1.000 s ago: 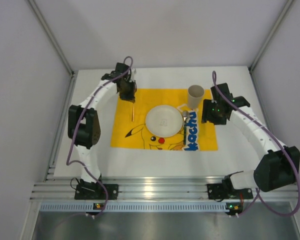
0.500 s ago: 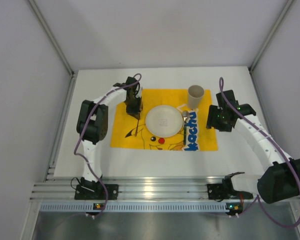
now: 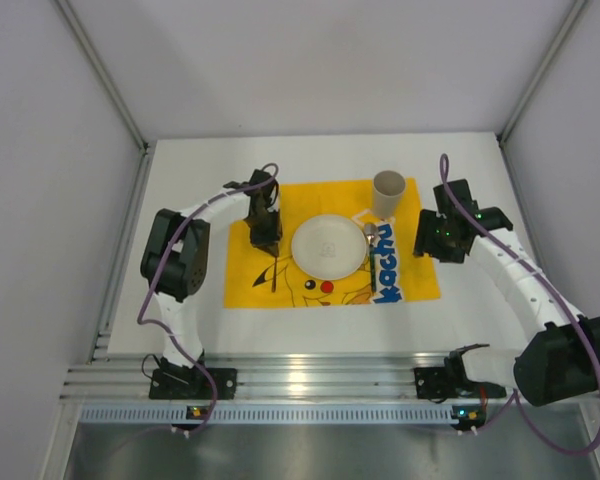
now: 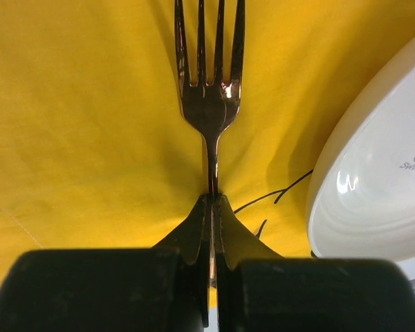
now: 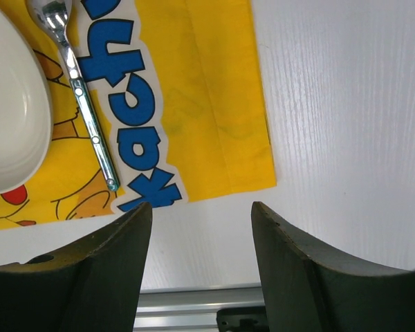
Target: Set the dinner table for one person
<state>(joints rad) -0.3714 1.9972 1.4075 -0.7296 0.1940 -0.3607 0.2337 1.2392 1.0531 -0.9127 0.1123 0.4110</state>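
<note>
My left gripper (image 3: pixel 268 238) (image 4: pixel 212 200) is shut on the handle of a metal fork (image 4: pixel 209 104), whose tines point toward the far edge. The fork (image 3: pixel 273 272) lies low over the yellow cartoon mat (image 3: pixel 245 280), just left of the white plate (image 3: pixel 329 246) (image 4: pixel 373 194). A spoon (image 3: pixel 371 258) (image 5: pixel 83 97) rests on the mat right of the plate. The beige cup (image 3: pixel 388 192) stands upright at the mat's far right corner. My right gripper (image 3: pixel 432 243) (image 5: pixel 202 211) hangs open and empty over the white dinner table (image 3: pixel 470 300) (image 5: pixel 346 138), beside the mat's right edge (image 5: pixel 214 104).
A slotted aluminium rail (image 3: pixel 310 380) (image 5: pixel 187 304) runs along the near edge, with both arm bases bolted to it. Grey walls enclose the table on the left, right and far sides.
My left gripper has carried the fork from the mat's far left corner toward the near edge, alongside the plate. The mat has shifted slightly. The right arm drew back a little, then held still.
</note>
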